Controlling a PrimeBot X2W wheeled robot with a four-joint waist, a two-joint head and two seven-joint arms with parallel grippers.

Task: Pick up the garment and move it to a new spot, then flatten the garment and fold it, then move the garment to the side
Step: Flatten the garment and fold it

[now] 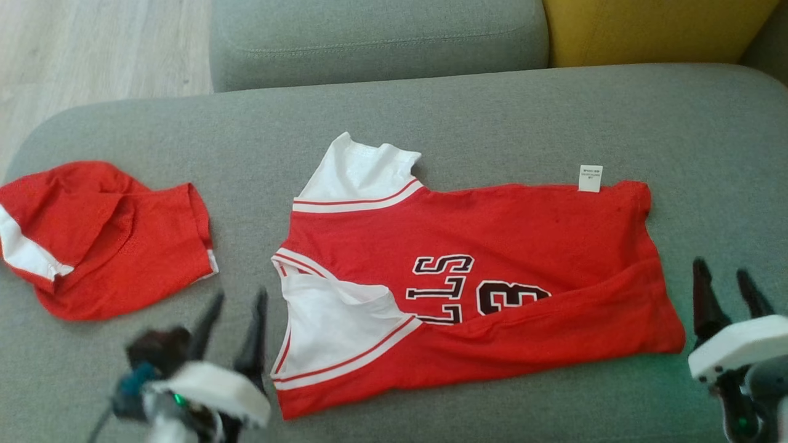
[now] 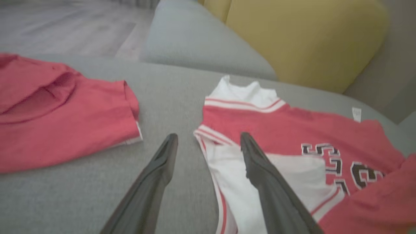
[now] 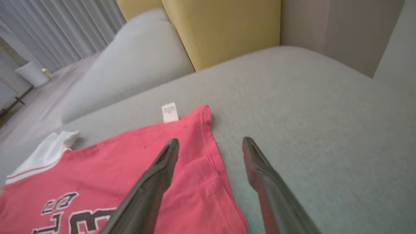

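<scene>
Hovering over the front edge of the grey sofa seat (image 1: 492, 111), the left gripper (image 1: 239, 296) and right gripper (image 1: 720, 269) are holding their jaws spread, gripping nothing, while the red jersey (image 1: 480, 264) is lying half-folded mid-seat. Pinching one layer alone risks dragging that loose fold crooked.

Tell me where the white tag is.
Head view, right of centre: the tag sticks out from the far edge of the jersey, near its right corner.
</scene>
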